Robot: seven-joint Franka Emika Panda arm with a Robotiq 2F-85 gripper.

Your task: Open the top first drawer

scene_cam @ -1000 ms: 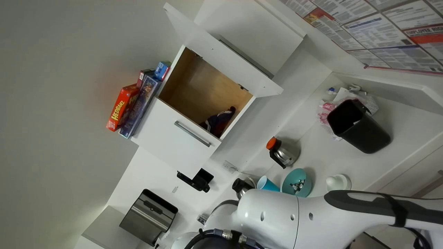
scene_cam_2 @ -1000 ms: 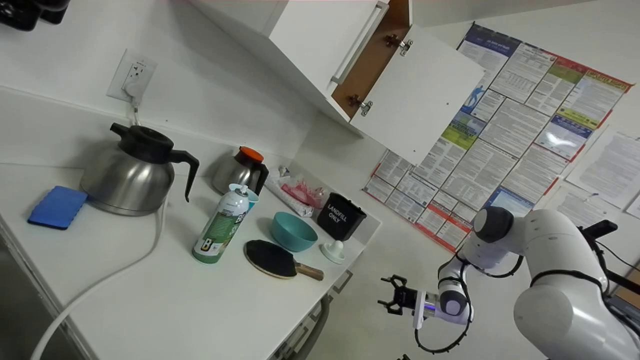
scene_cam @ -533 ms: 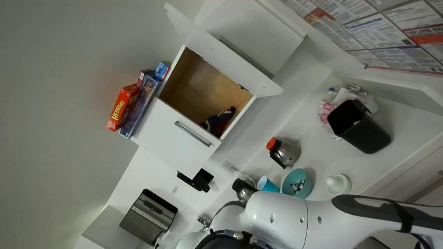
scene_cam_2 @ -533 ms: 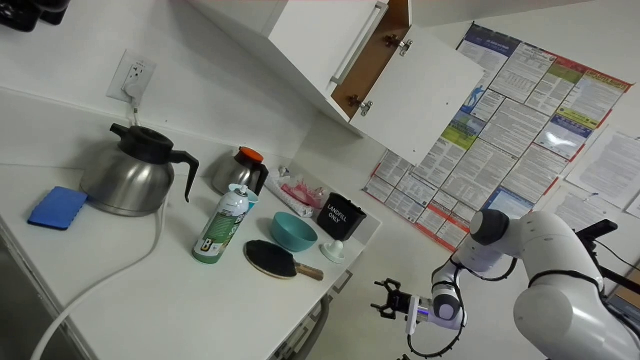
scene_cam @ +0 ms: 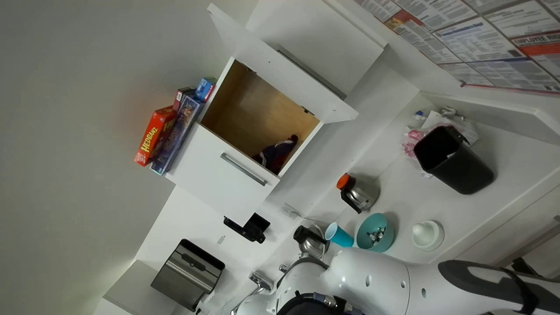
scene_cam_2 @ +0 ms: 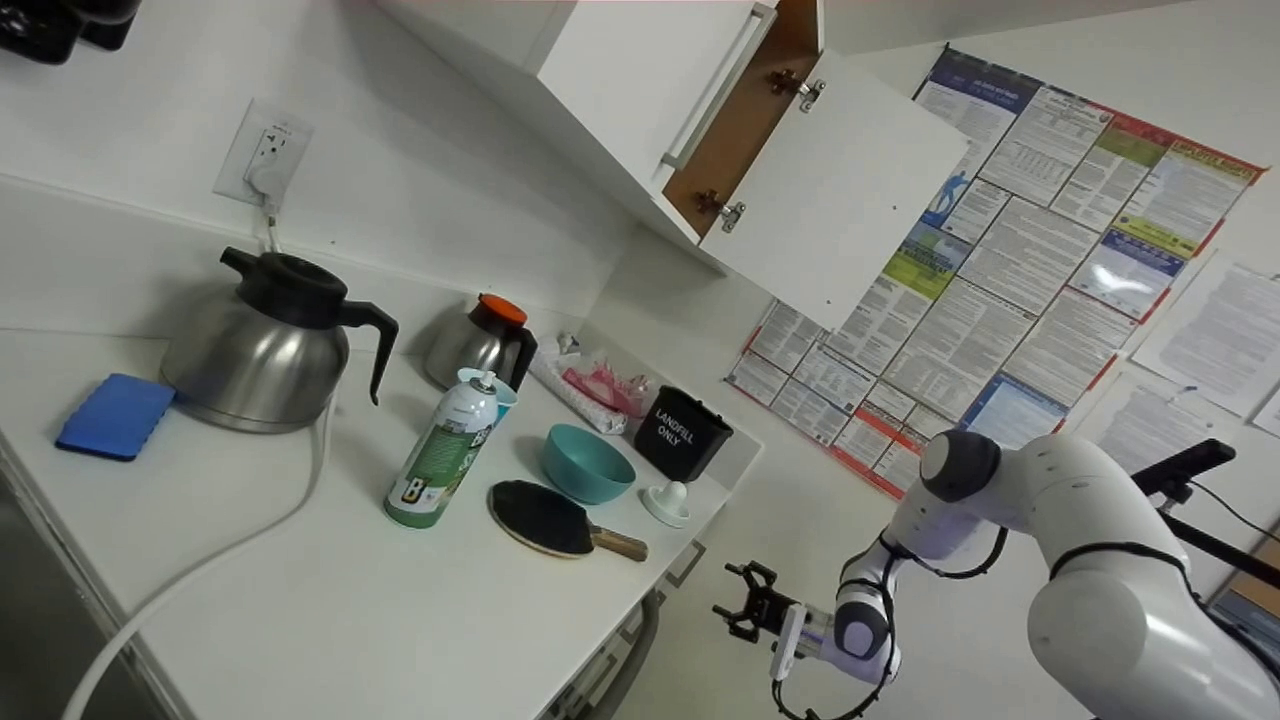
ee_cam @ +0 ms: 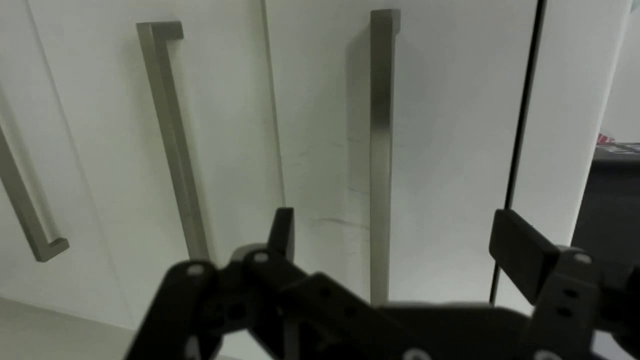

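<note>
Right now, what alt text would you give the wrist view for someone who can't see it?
An open black gripper frames a silver bar handle on a white drawer front. Two more silver handles show at picture left, with a dark gap along the drawer's right side.

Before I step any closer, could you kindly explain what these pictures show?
You see a white robot arm ending in a black claw, its jaws open and holding nothing. Two cameras outside the robot give the exterior views. The wrist view comes from a camera on the arm, looking past the claw at the top drawer, whose silver handle appears between the jaws. The counter bears, among other things, a steel jug, spray can, teal bowl and black paddle.
</note>
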